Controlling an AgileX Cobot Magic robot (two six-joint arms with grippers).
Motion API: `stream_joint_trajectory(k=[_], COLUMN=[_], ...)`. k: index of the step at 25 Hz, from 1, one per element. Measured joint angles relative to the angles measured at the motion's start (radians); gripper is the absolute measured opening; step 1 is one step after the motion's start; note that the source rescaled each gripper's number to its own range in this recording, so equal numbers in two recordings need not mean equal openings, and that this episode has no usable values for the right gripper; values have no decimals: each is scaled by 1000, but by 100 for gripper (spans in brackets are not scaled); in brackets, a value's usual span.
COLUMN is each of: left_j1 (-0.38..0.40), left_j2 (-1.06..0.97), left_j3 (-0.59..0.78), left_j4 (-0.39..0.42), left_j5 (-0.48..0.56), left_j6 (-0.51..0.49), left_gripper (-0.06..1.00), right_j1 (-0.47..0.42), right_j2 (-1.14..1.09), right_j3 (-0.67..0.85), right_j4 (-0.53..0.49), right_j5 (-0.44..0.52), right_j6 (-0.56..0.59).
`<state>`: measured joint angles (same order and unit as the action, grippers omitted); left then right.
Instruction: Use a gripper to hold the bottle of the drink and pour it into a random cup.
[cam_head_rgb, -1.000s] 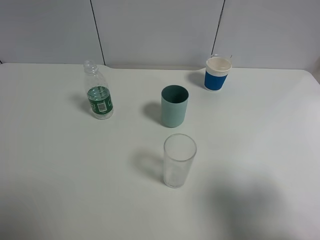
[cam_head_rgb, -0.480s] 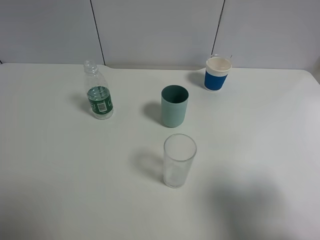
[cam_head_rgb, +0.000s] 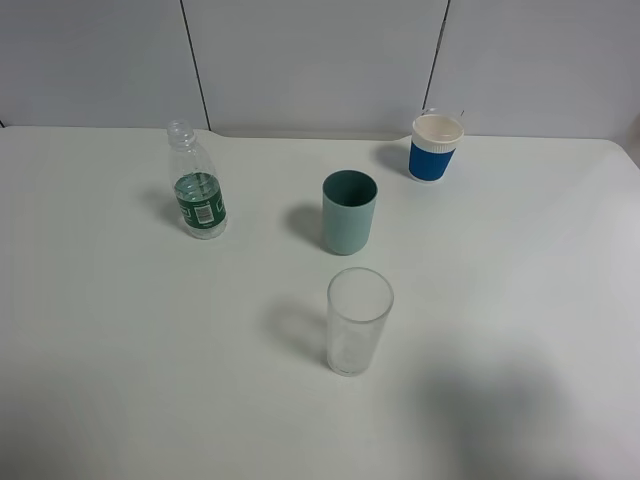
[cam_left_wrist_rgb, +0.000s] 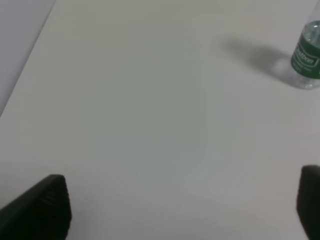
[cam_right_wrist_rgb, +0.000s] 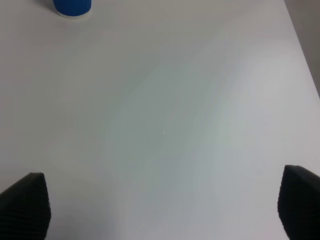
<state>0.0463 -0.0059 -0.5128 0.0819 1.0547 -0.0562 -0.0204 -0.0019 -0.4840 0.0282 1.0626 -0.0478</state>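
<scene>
Left wrist: bottle far beyond spread jaws.

Uncapped green-labelled bottle stands upright, well left of the teal cup.

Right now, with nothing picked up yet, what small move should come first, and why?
Probably ease the left pincer toward the small clear plastic bottle with the dark green label: it stands upright and untouched, and the pincer is open over bare white table, with the bottle ahead of it.
</scene>
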Motion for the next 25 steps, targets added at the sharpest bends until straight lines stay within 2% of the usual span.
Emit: stream_joint_trajectory(k=[25], left_j1=[0], left_j2=[0], left_j3=[0], left_j4=[0], left_j5=[0], left_j6=[1], left_gripper=[94], right_j1=[0], right_j2=[0], right_j3=[0], right_j4=[0], right_j5=[0], right_j6=[0])
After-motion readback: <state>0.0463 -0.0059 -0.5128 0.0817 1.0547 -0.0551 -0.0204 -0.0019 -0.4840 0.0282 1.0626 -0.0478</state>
